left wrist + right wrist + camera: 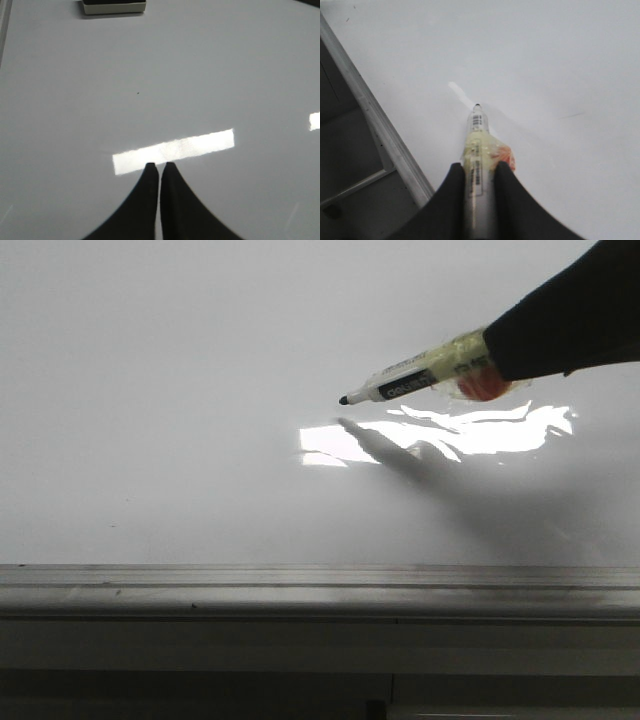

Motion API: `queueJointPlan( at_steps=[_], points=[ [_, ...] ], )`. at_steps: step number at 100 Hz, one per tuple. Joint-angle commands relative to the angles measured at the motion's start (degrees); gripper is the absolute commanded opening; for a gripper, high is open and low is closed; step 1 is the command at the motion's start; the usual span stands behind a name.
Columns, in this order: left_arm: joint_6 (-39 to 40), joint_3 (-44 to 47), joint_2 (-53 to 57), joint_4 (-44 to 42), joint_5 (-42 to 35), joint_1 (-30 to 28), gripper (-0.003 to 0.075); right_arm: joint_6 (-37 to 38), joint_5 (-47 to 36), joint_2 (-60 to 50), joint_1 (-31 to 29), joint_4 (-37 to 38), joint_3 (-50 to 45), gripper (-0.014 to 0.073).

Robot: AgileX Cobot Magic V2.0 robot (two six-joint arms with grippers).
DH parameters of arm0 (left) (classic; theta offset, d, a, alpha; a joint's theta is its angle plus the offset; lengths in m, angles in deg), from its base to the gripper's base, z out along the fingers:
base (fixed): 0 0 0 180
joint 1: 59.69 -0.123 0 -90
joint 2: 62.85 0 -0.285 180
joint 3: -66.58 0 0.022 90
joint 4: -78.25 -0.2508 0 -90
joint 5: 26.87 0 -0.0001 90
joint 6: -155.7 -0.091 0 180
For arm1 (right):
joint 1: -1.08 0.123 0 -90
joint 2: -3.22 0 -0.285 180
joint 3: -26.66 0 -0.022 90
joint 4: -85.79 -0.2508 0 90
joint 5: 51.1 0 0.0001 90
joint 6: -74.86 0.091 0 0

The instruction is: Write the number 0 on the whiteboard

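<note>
The whiteboard [200,360] fills the front view, with its grey rail [300,580] along the near edge. No number 0 shows on it. My right gripper [492,358] reaches in from the upper right, shut on a marker [410,375] wrapped in yellowish tape. The black tip [343,399] points left and hovers just above the board, its shadow close below. In the right wrist view the gripper [480,167] clamps the marker [477,140] over the whiteboard [545,50]. My left gripper [159,165] is shut and empty over the whiteboard [225,75].
A dark eraser block with a pale base [114,6] lies on the board far ahead of the left gripper. A short faint dark stroke [570,116] marks the board beside the marker. The rail [380,130] runs close to the right gripper, with a dark area beyond it.
</note>
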Motion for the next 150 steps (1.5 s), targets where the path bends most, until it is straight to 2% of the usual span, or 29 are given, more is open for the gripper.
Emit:
queueJointPlan(
  at_steps=[1,31,41,50,64,74,89,98,117,150],
  points=[
    [0.57,-1.71,-0.87,0.49,-4.70,-0.13,-0.0020,0.03,-5.04,0.35,-1.10,0.38,1.42,-0.0047],
    [0.57,-1.71,-0.87,0.49,-4.70,-0.13,-0.0020,-0.08,-13.50,4.12,-3.65,2.27,2.75,-0.0047],
    [0.57,-1.71,-0.87,0.49,-4.70,-0.13,-0.0020,-0.08,-16.40,3.59,-6.50,2.70,3.82,-0.0047],
    [0.57,-1.71,-0.87,0.49,-4.70,-0.13,-0.0020,-0.08,-13.29,2.53,-10.92,2.70,4.36,-0.0047],
    [0.57,-1.71,-0.87,0.49,-4.70,-0.13,-0.0020,-0.08,-2.39,0.41,-18.66,2.70,4.36,-0.0047],
    [0.57,-1.71,-0.87,0.49,-4.70,-0.13,-0.0020,0.00,2.86,-1.44,-20.64,2.50,4.36,-0.0047],
    [0.57,-1.71,-0.87,0.49,-4.70,-0.13,-0.0020,0.00,13.65,-2.25,-20.51,0.21,4.25,-0.0047],
    [0.57,-1.71,-0.87,0.49,-4.70,-0.13,-0.0020,0.00,15.24,-2.11,-20.51,-1.70,3.02,-0.0047],
    [0.57,-1.71,-0.87,0.49,-4.60,-0.13,-0.0020,-0.10,14.71,-0.29,-17.95,-3.12,1.66,-0.0047],
    [0.57,-1.71,-0.87,0.49,-4.59,-0.13,-0.0020,-0.10,2.35,7.96,-4.33,-3.16,1.66,-0.0047]
  ],
)
